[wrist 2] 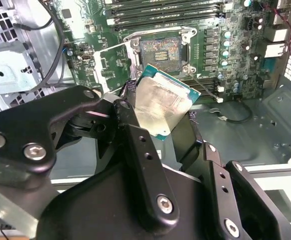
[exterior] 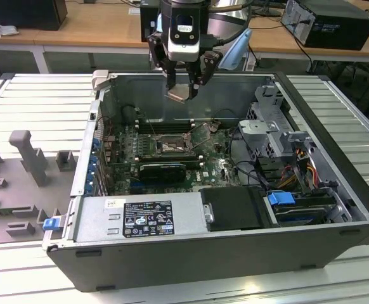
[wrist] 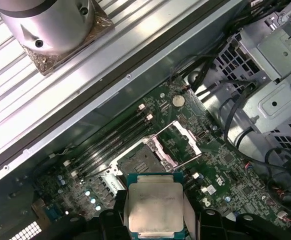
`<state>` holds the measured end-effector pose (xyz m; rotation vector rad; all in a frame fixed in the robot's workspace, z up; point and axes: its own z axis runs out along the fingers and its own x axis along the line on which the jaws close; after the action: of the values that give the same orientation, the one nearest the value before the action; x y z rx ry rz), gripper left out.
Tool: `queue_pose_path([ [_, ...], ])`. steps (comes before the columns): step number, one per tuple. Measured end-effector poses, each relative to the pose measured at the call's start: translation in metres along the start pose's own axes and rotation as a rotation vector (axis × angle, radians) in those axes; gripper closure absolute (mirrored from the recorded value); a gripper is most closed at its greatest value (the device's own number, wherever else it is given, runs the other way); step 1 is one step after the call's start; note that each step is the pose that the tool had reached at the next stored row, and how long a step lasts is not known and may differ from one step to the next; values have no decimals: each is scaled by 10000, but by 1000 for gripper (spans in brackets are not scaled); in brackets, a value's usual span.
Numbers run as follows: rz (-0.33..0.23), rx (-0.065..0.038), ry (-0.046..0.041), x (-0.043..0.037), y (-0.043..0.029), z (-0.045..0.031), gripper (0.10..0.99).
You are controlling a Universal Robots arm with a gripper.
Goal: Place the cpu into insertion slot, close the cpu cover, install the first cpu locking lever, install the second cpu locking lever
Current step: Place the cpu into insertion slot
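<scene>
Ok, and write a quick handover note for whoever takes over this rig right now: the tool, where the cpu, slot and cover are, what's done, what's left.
Tool: shut on the cpu, held in the air above the open computer case.
Insertion slot: bare, on the board below the cpu, not touching it.
Cpu cover: flipped open beside the slot.
Done: the cpu is picked up and over the board.
Left: the cpu is not seated and the cover is not closed.
</scene>
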<state>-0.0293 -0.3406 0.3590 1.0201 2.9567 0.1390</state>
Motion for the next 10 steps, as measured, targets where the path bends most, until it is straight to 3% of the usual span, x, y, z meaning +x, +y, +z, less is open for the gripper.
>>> queue_pose_path([
  [10,680,-13,-60,0,0,4,557],
])
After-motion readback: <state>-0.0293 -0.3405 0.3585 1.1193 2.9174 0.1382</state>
